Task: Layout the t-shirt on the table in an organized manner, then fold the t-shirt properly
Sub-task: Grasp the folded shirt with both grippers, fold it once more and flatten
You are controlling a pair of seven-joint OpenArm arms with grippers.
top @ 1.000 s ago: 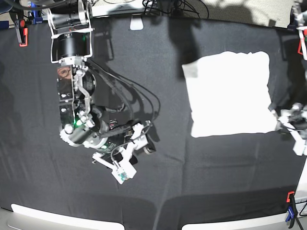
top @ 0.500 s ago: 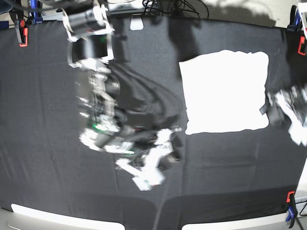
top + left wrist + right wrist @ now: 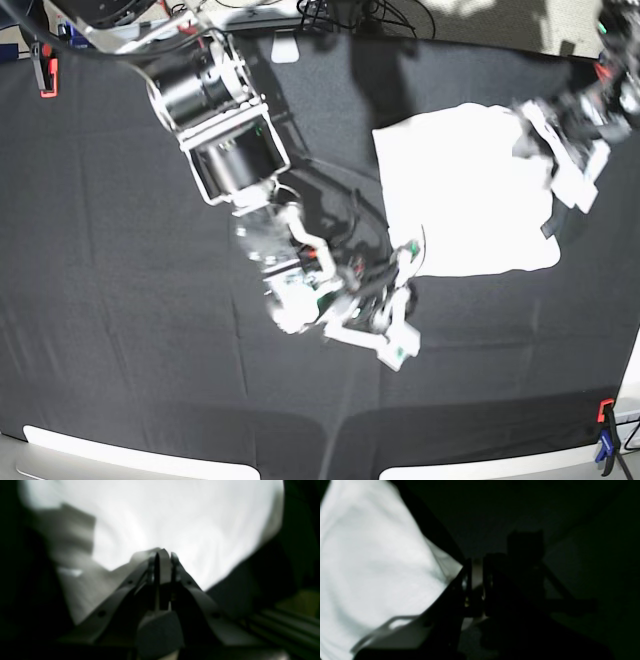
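two pincers work a white t-shirt (image 3: pixel 470 195) lying folded on the right half of the black worktop (image 3: pixel 110 300). going left to right in the base view, the right pincer (image 3: pixel 408 262) sits closed at the shirt's near-left corner, pinching white cloth, and the left pincer (image 3: pixel 535 135) is closed on cloth at the far-right edge.

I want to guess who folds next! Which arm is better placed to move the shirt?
Probably the right: the right end effector is shut at the shirt's near corner, cloth apparently pinched. The left end effector is shut too, its grip unclear.
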